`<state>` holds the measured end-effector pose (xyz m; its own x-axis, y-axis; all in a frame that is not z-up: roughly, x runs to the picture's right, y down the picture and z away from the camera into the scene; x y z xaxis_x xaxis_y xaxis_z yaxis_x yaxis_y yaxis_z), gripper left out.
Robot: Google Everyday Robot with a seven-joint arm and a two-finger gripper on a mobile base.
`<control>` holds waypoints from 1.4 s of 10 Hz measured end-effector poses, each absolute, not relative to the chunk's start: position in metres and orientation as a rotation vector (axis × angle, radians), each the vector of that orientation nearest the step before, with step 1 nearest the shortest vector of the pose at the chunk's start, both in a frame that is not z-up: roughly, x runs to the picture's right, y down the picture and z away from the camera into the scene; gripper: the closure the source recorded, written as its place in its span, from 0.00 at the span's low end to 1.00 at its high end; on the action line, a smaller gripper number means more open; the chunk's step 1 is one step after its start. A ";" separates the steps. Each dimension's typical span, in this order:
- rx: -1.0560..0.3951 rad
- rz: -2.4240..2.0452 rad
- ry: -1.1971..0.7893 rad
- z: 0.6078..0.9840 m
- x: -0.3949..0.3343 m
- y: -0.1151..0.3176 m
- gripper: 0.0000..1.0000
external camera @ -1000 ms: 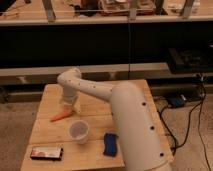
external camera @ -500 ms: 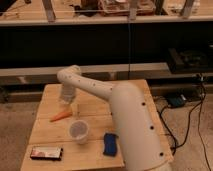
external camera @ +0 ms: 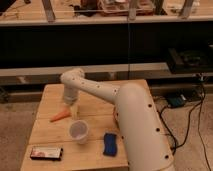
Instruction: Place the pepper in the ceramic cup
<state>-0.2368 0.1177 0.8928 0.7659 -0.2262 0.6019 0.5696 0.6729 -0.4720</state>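
On the wooden bench (external camera: 50,96), the orange pepper (external camera: 60,116) lies flat toward the left side, and the gripper (external camera: 70,104) points down over the end of the pepper nearest the arm, very near it or perhaps touching. Whether the gripper is open or closed on the pepper I cannot tell, as the wrist hides it. The pepper looks to rest on the wood, not lifted. The ceramic cup (external camera: 78,131) stands upright just in front of the pepper, mouth up and apparently empty; a blue object (external camera: 110,143) lies to one side of it and a flat packet (external camera: 46,153) near the bench's front corner. I judge the step in hand to be the grasp, step 1 of 2. Next comes a firm hold, a lift clear of the cup's rim, a short carry over its mouth and a release without tipping the cup.
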 end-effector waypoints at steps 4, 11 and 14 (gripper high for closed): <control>-0.713 -0.458 -0.541 0.902 -0.235 0.128 0.23; -0.734 -0.464 -0.583 0.910 -0.243 0.136 0.91; -0.735 -0.467 -0.582 0.909 -0.242 0.135 0.94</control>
<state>-0.2420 0.1348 0.9091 0.7459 -0.1913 0.6380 0.5814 0.6544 -0.4835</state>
